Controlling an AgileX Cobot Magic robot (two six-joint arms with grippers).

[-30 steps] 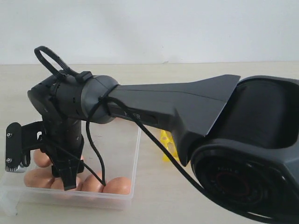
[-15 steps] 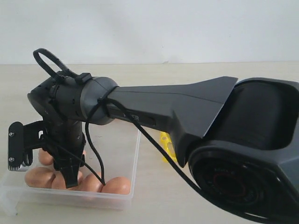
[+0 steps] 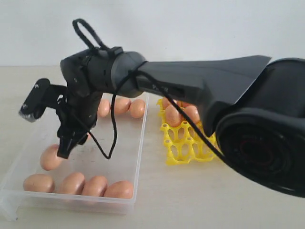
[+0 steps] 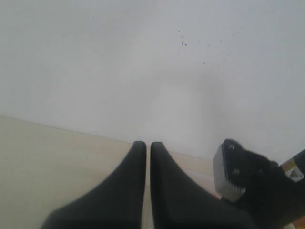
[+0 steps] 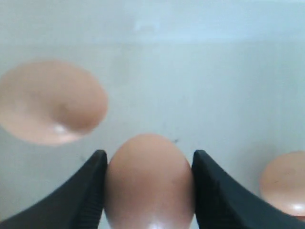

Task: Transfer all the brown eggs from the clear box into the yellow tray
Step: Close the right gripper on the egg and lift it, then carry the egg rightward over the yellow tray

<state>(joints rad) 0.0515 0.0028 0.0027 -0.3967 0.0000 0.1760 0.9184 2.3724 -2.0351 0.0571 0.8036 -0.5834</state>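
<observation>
The right gripper (image 3: 66, 143), reaching across into the left half of the exterior view, hangs over the clear box (image 3: 139, 157), its black fingers (image 5: 90, 191) clamped on either side of one brown egg (image 5: 148, 191), as the right wrist view shows close up. Loose brown eggs (image 3: 95, 186) lie four in a row along the box's near wall at the lower left of the frame. A lone egg (image 3: 49, 158) sits just below the gripper's tip, and three more rest at the far end. Just right of the box, the yellow tray (image 3: 183, 145) on the beige table (image 3: 157, 205) holds at least three eggs in its rear cups. The left gripper (image 4: 144, 143), visible only in its own wrist view, is closed to a thin slit, holding nothing.
</observation>
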